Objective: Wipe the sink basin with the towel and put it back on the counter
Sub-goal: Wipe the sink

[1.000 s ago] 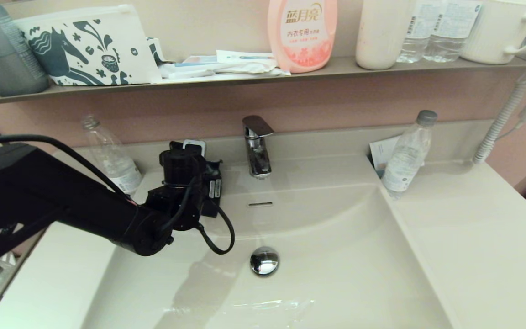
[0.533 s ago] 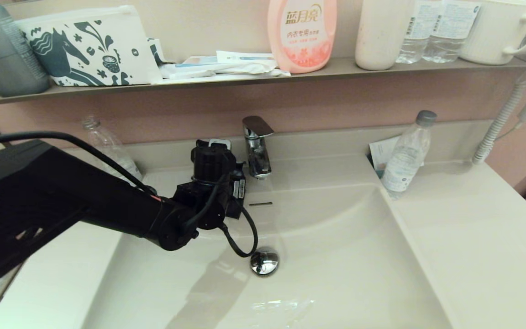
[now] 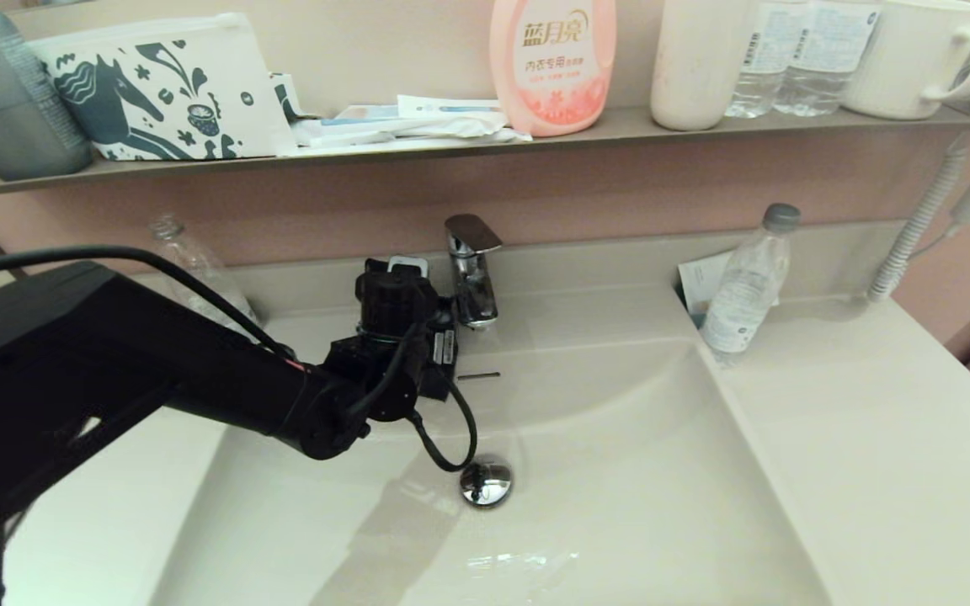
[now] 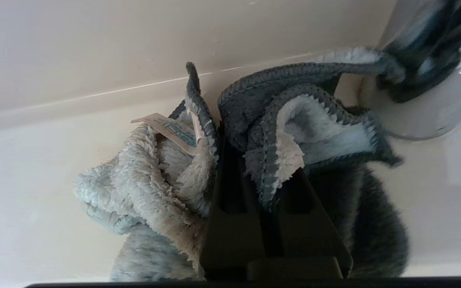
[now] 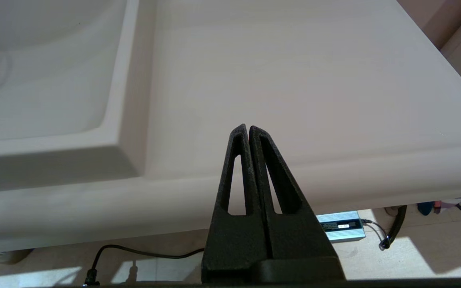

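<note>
Two black wedge fingers of the left gripper clench the fluffy towel beside the chrome faucet

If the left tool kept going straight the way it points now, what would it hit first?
Probably the back ledge of the counter, just left of the faucet. The left tool is shut on the towel.

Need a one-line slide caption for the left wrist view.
Left gripper shut on the bunched grey-blue and charcoal towel, pressing it to the cream back ledge of the counter beside the chrome faucet.
</note>
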